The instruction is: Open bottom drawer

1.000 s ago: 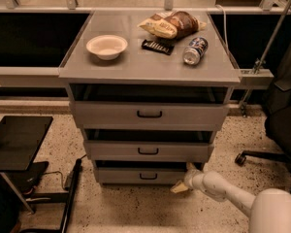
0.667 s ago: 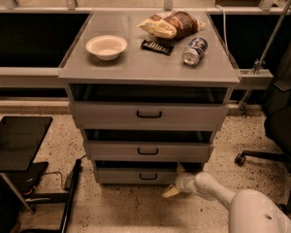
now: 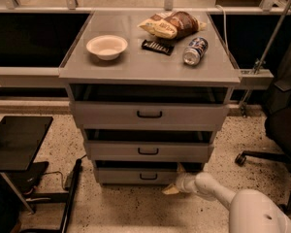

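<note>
The grey cabinet has three drawer fronts. The bottom drawer [image 3: 131,175] is the lowest and narrowest, with a small black bar handle [image 3: 148,177] at its centre. My gripper [image 3: 175,179] is low at the drawer's right end, just above the floor. It is open: one tan fingertip [image 3: 181,168] is up by the drawer's top right corner, and the other points down to the floor in front. My white arm [image 3: 218,191] reaches in from the bottom right. The gripper is to the right of the handle, not on it.
On the cabinet top [image 3: 111,69] lie a white bowl [image 3: 106,46], snack bags [image 3: 170,25], a black bar [image 3: 157,46] and a can [image 3: 195,51]. A black office chair [image 3: 281,130] stands on the right. A black stool [image 3: 17,140] and a cable are on the left.
My gripper has moved slightly left and down, still at the bottom drawer's right end. The drawers have not moved.
</note>
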`<state>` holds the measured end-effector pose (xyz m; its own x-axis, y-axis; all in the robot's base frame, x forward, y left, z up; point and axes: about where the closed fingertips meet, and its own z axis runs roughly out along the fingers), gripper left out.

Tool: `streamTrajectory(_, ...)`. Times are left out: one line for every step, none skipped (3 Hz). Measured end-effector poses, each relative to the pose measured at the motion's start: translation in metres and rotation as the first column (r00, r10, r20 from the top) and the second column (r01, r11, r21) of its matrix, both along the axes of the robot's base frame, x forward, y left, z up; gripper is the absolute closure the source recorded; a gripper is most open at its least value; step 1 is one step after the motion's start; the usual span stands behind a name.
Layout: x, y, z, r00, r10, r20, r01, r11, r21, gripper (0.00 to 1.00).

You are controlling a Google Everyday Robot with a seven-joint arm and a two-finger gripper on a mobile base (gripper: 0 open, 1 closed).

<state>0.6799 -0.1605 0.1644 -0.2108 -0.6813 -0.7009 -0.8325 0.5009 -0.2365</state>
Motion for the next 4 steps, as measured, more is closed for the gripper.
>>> streamTrajectory(0.0,0.0,0.0,1.0,0.0,0.0,0.0,1.0,0.0,0.42)
streamTrajectory(0.0,0.0001,0.0,1.0,0.0,0.0,0.0,1.0,0.0,0.65)
streamTrajectory(0.0,0.0001,0.0,1.0,0.0,0.0,0.0,1.0,0.0,0.89)
streamTrajectory(0.0,0.0001,0.001,1.0,0.0,0.0,0.0,1.0,0.0,1.0)
